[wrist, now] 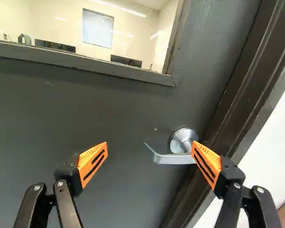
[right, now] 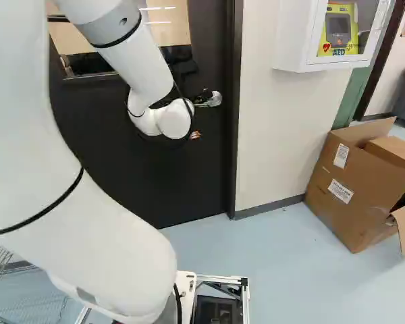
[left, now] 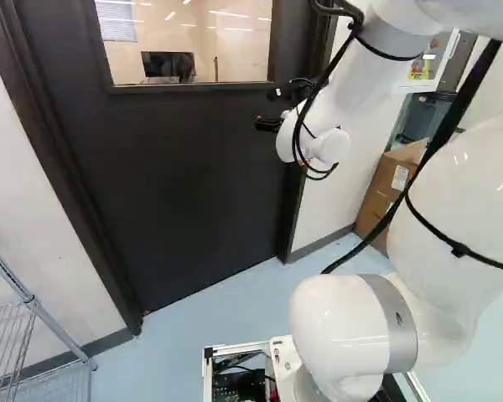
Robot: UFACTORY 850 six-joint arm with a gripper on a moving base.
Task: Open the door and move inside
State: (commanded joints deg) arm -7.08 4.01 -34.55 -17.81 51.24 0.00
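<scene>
The gripper [wrist: 150, 144] is released, and the lever handle [wrist: 172, 159] lies ahead on the door [wrist: 61, 109] — long axis across the opening, nearer to the finger beside the door frame [wrist: 249, 85].

Handle [wrist: 173, 158] on door [left: 184, 184], shelf [left: 63, 335] left of door, box [right: 354, 179] right

Bright light, small glossy highlights

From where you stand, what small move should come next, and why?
I'd probably shift my open gripper sideways to centre the handle between its fingers: in the wrist view one orange pad overlaps the handle, while the other stands well clear.
</scene>
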